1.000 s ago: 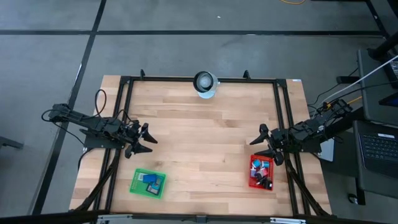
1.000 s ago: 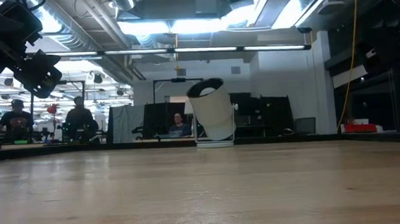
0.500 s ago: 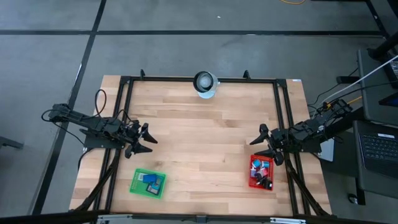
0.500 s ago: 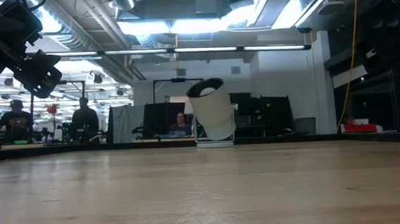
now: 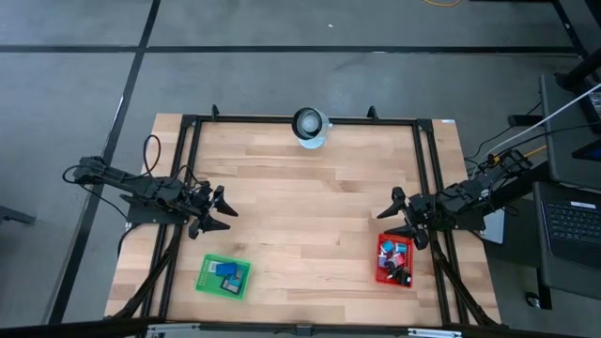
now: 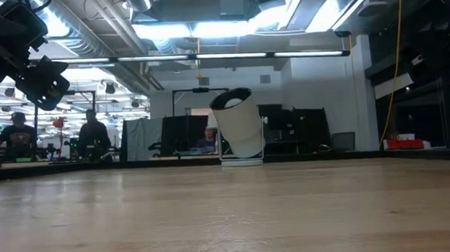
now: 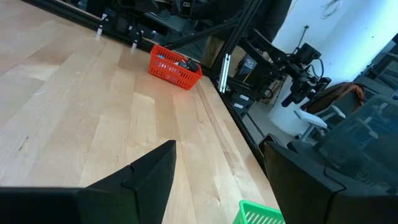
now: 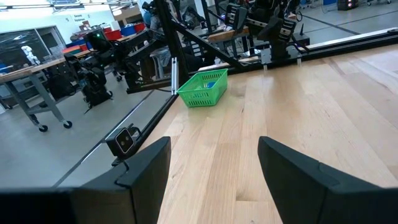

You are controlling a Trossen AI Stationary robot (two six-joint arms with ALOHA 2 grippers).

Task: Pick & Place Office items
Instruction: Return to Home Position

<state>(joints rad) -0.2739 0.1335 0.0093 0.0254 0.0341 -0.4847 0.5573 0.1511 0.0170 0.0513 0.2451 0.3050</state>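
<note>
The office items lie in two mesh baskets: blue and black ones in the green basket (image 5: 223,276) near the table's near left corner, several blue, black and red ones in the red basket (image 5: 395,259) near the near right. My left gripper (image 5: 222,214) hovers open by the left edge, beyond the green basket. My right gripper (image 5: 399,217) hovers open by the right edge, just beyond the red basket. The left wrist view shows the red basket (image 7: 175,66) across the table and a corner of the green basket (image 7: 261,214); the right wrist view shows the green basket (image 8: 203,88).
A white tilted cylinder on a base stands at the middle of the table's far edge, also in the low view (image 6: 239,128). A black frame (image 5: 300,119) runs round the table. The bare wood (image 5: 305,216) between the arms is open. People sit in the room behind.
</note>
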